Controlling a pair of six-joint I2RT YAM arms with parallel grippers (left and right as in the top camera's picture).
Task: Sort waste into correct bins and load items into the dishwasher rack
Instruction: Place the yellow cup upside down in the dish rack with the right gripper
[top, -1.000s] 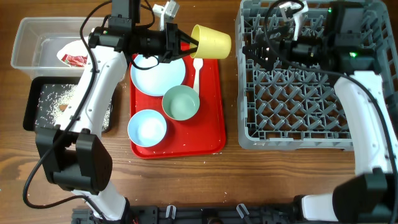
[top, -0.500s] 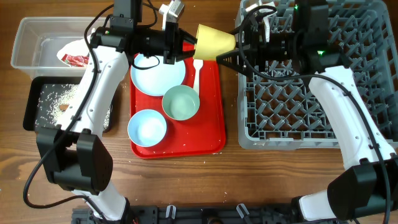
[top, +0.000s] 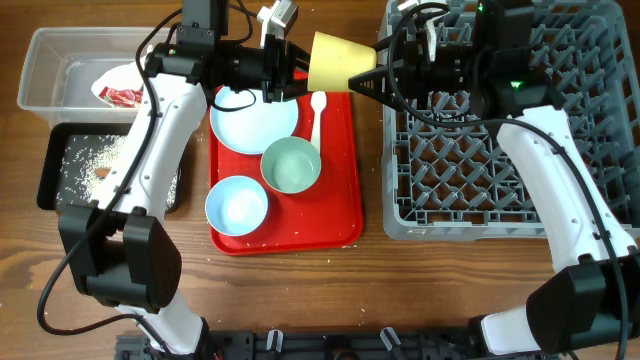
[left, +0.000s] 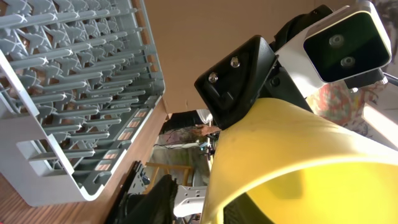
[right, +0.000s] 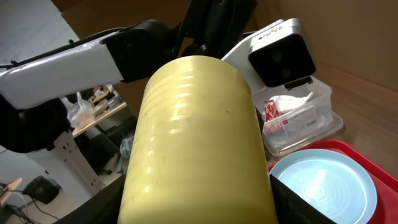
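The small yellow cup (top: 335, 62) hangs on its side in the air above the far right corner of the red tray. My left gripper (top: 300, 68) is opening at its rim, one finger inside (left: 249, 211). My right gripper (top: 366, 78) is closed on the cup's base end (right: 196, 205). On the tray lie the pale blue plate (top: 255, 120), a pale green bowl (top: 291, 165), one pale blue bowl (top: 237, 205) and the white spoon (top: 318, 110). The grey dishwasher rack (top: 500, 150) stands at the right. The red-and-white wrapper (top: 120, 92) lies in the clear box (top: 50, 60). Rice (top: 100, 165) lies in the black tray (top: 55, 185).
The flat red tray (top: 340, 200) sits between the bins and the rack. The rack (left: 74, 93) also shows in the left wrist view. The plate (right: 329, 186) and the wrapper (right: 286, 115) show to the right of the cup in the right wrist view.
My right arm has swung left out over the rack's edge to the cup, and its fingers now flank the cup's base. My left gripper has started to let go of the cup.
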